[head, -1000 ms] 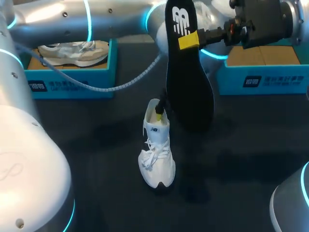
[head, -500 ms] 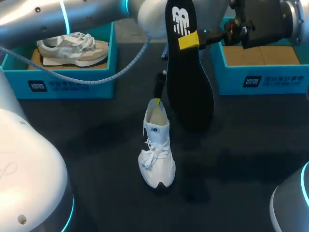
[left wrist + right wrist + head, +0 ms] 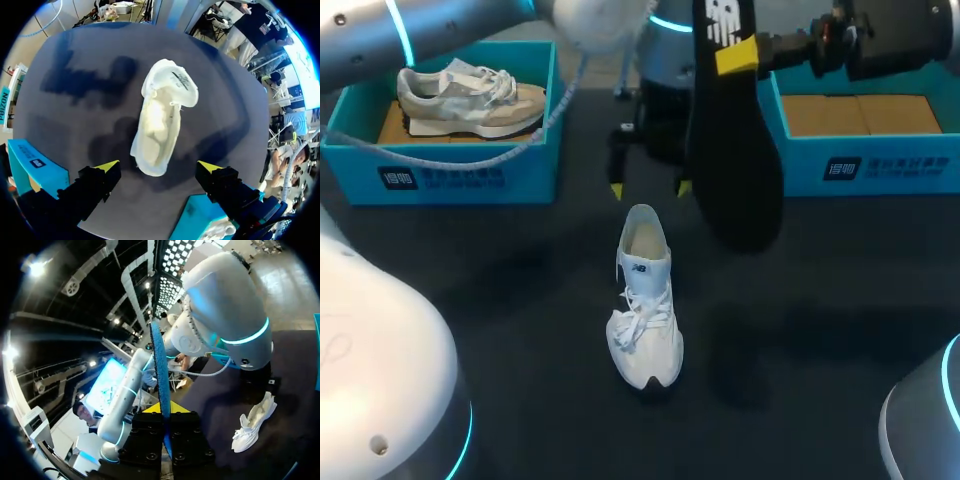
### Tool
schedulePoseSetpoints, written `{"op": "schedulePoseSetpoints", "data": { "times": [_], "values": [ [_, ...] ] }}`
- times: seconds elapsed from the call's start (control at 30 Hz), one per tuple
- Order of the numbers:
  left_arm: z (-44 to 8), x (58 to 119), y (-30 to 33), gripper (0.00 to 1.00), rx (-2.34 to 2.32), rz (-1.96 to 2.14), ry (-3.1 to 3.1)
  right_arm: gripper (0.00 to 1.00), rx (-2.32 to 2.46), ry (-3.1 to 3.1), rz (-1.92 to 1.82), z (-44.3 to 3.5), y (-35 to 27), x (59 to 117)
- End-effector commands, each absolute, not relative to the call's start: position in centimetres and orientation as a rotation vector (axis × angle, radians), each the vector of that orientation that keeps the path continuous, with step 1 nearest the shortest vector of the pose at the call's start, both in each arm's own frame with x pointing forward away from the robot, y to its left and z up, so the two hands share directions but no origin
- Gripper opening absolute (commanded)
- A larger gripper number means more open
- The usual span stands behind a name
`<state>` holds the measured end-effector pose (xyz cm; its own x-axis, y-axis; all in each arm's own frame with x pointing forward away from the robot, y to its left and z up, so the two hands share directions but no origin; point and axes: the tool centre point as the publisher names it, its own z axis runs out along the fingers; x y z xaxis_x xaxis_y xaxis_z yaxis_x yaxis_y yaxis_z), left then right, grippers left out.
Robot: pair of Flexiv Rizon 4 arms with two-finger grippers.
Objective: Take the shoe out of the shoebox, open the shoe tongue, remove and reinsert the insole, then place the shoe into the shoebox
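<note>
In the head view, 2 boxes stand at the far side of the dark tabletop (image 3: 840,300). The left teal cardboard shoebox (image 3: 460,178) holds a beige-and-white sneaker (image 3: 470,98), and the right teal cardboard shoebox (image 3: 860,165) shows a brown floor. Between them, nearer the camera, a white lace-up sneaker (image 3: 645,300) stands on its sole on the tabletop, outside both boxes. The left arm crosses above the left box. Its left pincer (image 3: 650,188) points down just behind the sneaker's heel with its fingers spread and nothing in them. The right pincer (image 3: 738,55) comes in sideways and is clamped on a long black foam insole (image 3: 730,140), which hangs in the air above the tabletop. In the left wrist view, the white sneaker (image 3: 165,120) lies ahead of the left pincer (image 3: 159,167), apart from its parted yellow tips. In the right wrist view, the right pincer (image 3: 165,412) grips the insole (image 3: 161,370), seen edge-on, with the white sneaker (image 3: 252,425) on the tabletop beyond it.
</note>
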<state>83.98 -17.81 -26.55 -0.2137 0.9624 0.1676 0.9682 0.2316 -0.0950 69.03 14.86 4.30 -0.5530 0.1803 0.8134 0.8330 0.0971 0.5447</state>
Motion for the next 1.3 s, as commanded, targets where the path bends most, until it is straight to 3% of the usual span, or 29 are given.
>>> {"op": "schedulePoseSetpoints", "data": {
  "times": [0.03,0.73,1.3],
  "values": [
    [-25.6,83.9,-15.0,1.0,-1.882,0.111,-2.396,0.0,-1.041,-1.758,-1.478,3.7,13.2,70.2],
    [-18.9,81.6,-8.5,1.0,-2.155,0.545,-2.554,0.0,-1.242,-1.45,-1.321,-2.1,10.1,79.2],
    [-14.8,80.8,-7.5,1.0,-2.417,0.776,-2.53,0.0,-1.278,-1.359,-1.234,-5.3,10.3,82.3]
  ]
}}
